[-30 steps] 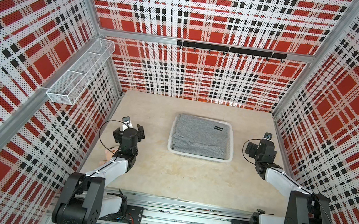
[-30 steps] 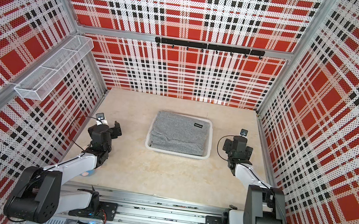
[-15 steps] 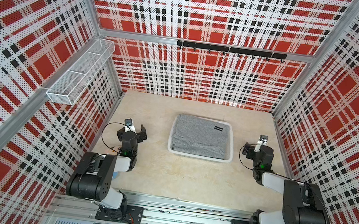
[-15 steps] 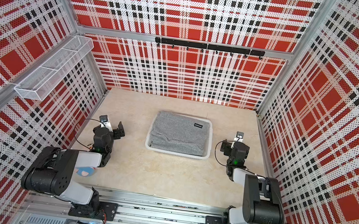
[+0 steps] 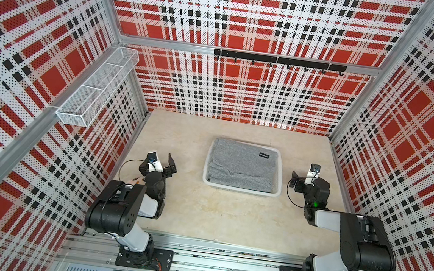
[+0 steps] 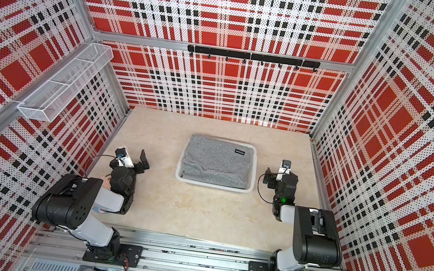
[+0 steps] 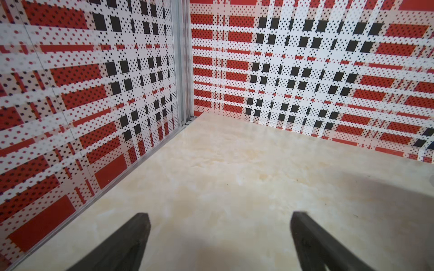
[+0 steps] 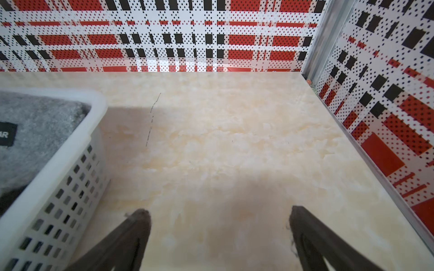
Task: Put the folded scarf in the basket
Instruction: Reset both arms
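Observation:
A grey folded scarf with a small black label lies flat inside the white lattice basket at the table's middle. In the right wrist view, the basket's perforated wall and the scarf show at one edge. My left gripper is open over bare table to the left of the basket, with nothing between its fingers. My right gripper is open just right of the basket and holds nothing.
A white wire-mesh shelf hangs on the left wall and a black hook rail on the back wall. Plaid walls close three sides. An aluminium rail carries both arm bases at the front. A small pale-orange thing lies partly hidden under the left arm.
Both arms have shifted their elbows and turned their grippers a little, while the grippers stayed open beside the basket. The scarf and basket have not moved.

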